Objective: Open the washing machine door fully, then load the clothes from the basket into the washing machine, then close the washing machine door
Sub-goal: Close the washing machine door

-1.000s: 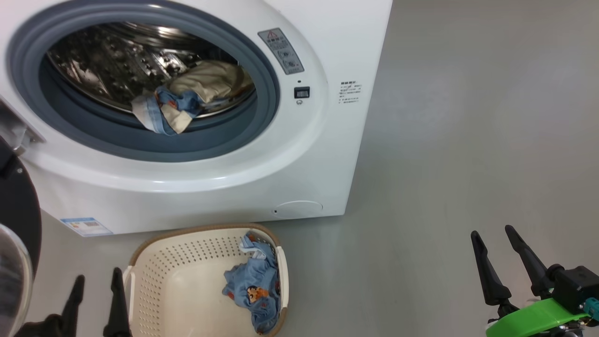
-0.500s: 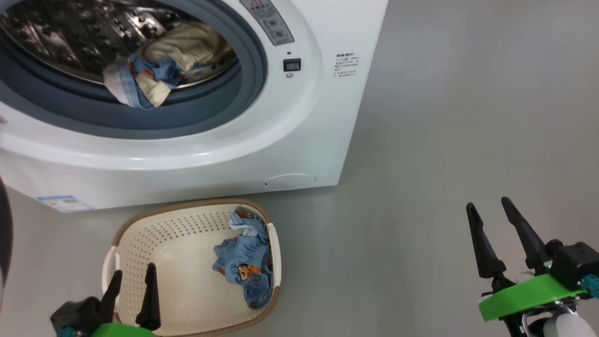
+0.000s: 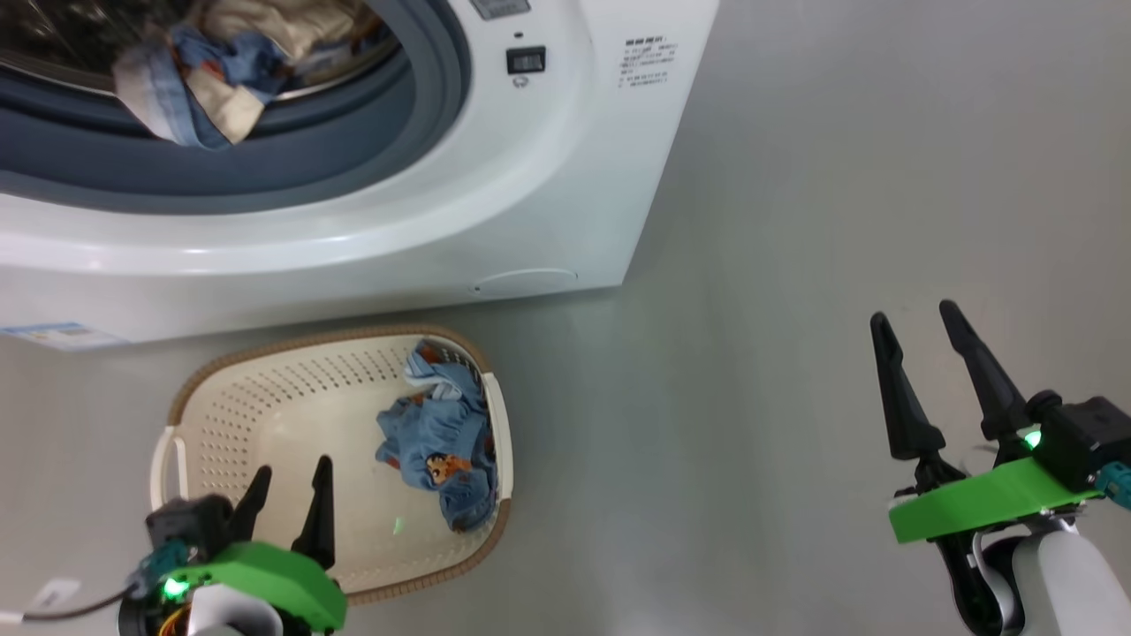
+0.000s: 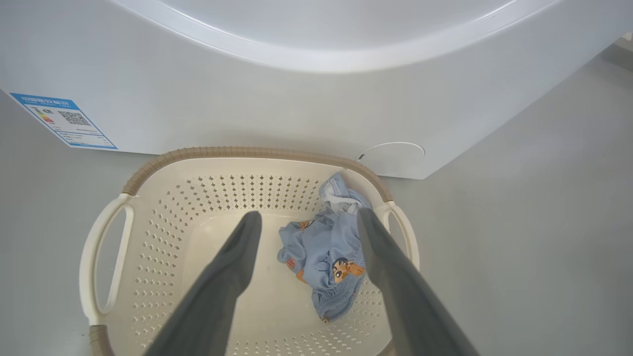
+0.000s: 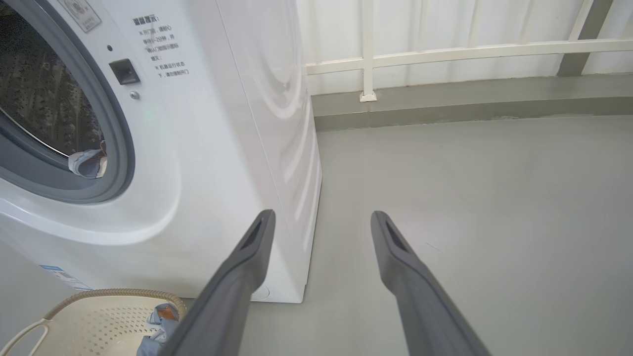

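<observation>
Left gripper (image 3: 294, 468), jaws spread wide, empty, lower left above basket (image 3: 265, 349). 1 blue garment (image 3: 437, 442) lies frame-right of it: best to shift over, descend, pinch bunched middle.

Glossy white washing machine (image 3: 495, 177); perforated matt plastic basket (image 3: 265, 415); soft cloth clothes (image 3: 437, 437); smooth floor (image 3: 795, 265).

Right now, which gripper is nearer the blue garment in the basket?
Left. The left gripper is open over the basket, with the blue garment below and to the right of its fingertips. The right gripper is open over the floor, well off to the basket's right.
</observation>
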